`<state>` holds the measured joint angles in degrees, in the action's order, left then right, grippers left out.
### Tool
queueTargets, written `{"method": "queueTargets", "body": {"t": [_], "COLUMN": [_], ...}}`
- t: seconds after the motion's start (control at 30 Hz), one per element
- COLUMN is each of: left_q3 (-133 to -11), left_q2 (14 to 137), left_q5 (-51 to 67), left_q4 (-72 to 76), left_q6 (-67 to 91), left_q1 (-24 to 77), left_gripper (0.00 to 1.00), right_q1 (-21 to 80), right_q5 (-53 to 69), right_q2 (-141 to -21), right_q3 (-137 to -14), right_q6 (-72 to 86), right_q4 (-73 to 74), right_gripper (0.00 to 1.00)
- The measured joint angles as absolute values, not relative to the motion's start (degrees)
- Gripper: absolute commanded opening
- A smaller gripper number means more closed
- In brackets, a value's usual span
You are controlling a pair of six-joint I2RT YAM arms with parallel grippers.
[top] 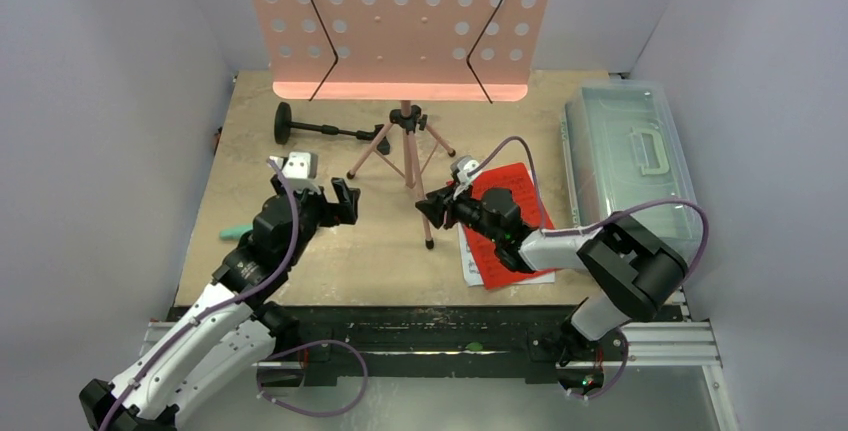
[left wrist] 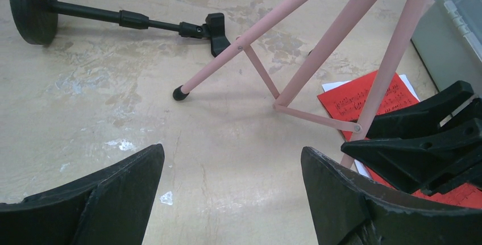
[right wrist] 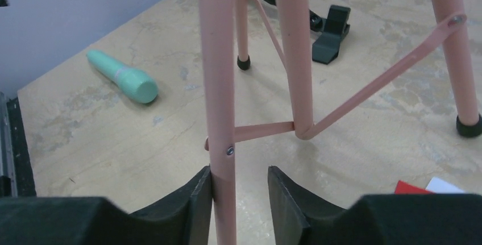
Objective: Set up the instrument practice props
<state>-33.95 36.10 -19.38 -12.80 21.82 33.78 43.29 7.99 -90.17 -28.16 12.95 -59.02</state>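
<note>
The pink perforated music stand (top: 400, 21) stands upright on its tripod (top: 407, 146) at the back of the table. My right gripper (top: 432, 207) is at the tripod's near leg (right wrist: 221, 86). In the right wrist view its jaws (right wrist: 239, 169) are open around that leg, the left finger touching it and the right finger apart. Red and white sheet-music pages (top: 520, 186) lie under the right arm. The black round-base stand (top: 320, 129) lies on its side. The teal tube (top: 236, 233) lies at the left edge. My left gripper (top: 348, 201) is wide open and empty (left wrist: 232, 148).
A clear lidded box (top: 630, 151) sits along the right edge of the table. White walls close in the back and both sides. The tripod's other legs (left wrist: 256, 29) spread between the two grippers.
</note>
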Motion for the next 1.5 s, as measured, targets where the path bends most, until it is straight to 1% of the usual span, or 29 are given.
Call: {"method": "queueTargets", "body": {"t": [0.03,0.13,0.27,0.3,0.47,0.53,0.6,0.73,0.93,1.0,1.1,1.17,1.3,1.5], "left_q3": [-33.95,-33.85,-33.65,-33.39,-32.49,-32.34,-32.34,-32.36,-32.49,-30.72,-23.92,-20.80,-19.70,-18.22], "left_q2": [35.79,35.33,35.46,35.46,35.97,36.21,36.75,38.85,43.55,43.68,43.03,44.47,52.34,59.27], "left_q5": [-19.51,-19.75,-19.73,-19.70,-19.18,-18.50,-17.23,-12.69,-0.01,4.78,9.74,10.17,9.32,1.85], "left_q4": [-12.82,-12.80,-12.56,-12.32,-11.64,-11.60,-11.49,-11.40,-10.17,-5.43,5.50,9.58,16.75,28.42], "left_q6": [21.89,21.98,22.13,22.20,22.90,23.20,23.68,26.17,33.52,36.93,43.79,47.03,50.78,54.94], "left_q1": [33.78,33.76,33.78,33.78,33.76,33.76,33.76,33.78,33.78,33.82,36.25,41.15,51.13,57.54], "left_gripper": [0.90,0.90,0.90,0.90,0.90,0.90,0.90,0.90,0.86,0.84,0.84,0.83,0.82,0.73], "right_q1": [43.05,42.54,42.06,42.02,41.93,41.93,41.50,37.89,35.53,35.48,35.16,34.92,34.74,34.59], "right_q5": [7.40,5.65,2.68,2.11,-3.09,-6.55,-9.47,-10.59,-10.92,-10.79,-10.55,-9.43,-6.00,0.36], "right_q2": [-89.25,-85.27,-78.37,-76.93,-70.76,-69.80,-69.78,-71.48,-73.49,-73.47,-73.47,-73.47,-73.54,-74.63], "right_q3": [-28.71,-30.81,-32.84,-33.06,-33.41,-33.32,-33.01,-31.53,-30.00,-29.28,-28.03,-27.59,-25.58,-22.13], "right_q6": [13.08,14.57,16.86,17.37,22.83,25.54,28.08,32.62,37.36,38.28,39.55,40.40,43.16,48.16], "right_q4": [-55.55,-44.29,-30.85,-28.60,-16.10,-11.86,-9.08,-6.35,-3.29,-3.27,-3.25,-3.46,-8.51,-17.98], "right_gripper": [0.53,0.62,0.70,0.71,0.86,0.94,0.94,0.94,0.94,0.94,0.94,0.93,0.89,0.86]}}
